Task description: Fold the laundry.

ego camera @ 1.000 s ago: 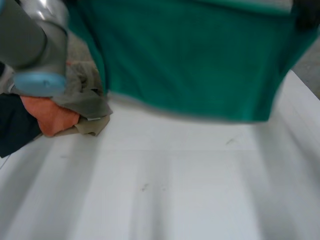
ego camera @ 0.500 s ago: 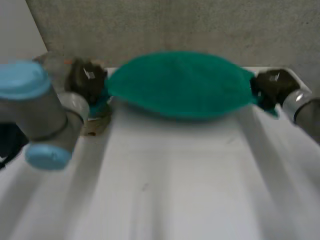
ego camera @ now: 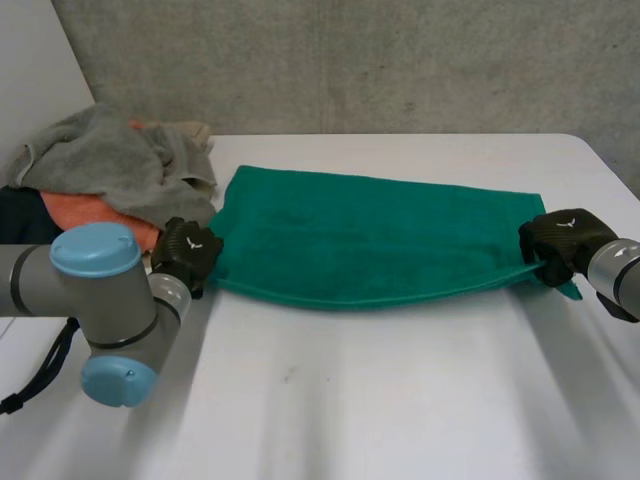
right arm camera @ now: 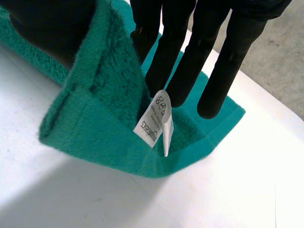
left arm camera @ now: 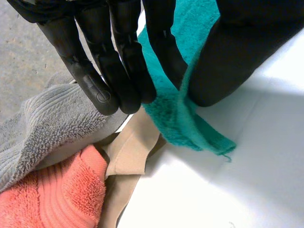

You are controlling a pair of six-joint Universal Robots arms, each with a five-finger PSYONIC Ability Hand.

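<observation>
The green towel (ego camera: 370,235) lies stretched across the far half of the bench (ego camera: 400,400), one hand at each near corner. The left hand (ego camera: 187,252) pinches its corner between straight fingers (left arm camera: 124,71) and thumb, and the right hand (ego camera: 560,240) clamps the opposite corner the same way, with the care label (right arm camera: 154,121) hanging just below its fingertips (right arm camera: 209,107). The main risk, as I judge it, sits at the left. That corner lies right against the laundry heap at the bench's far left corner, where a beige cloth (left arm camera: 128,152), a grey towel (ego camera: 100,165) and an orange towel (ego camera: 95,212) crowd the left hand's fingertips. A lift or sweep from there could snag one of them and drag it into the fold. Uneven motion between the two hands would skew the near edge, which already sags between them. If either pinch holds one layer only, the other could drop away. How many layers each hand holds is hard to make out, since thumb and cloth cover the contact. The left arm's joint hides part of the bench's near left side, and a dark item under the heap is cut off at the bench's left edge.
</observation>
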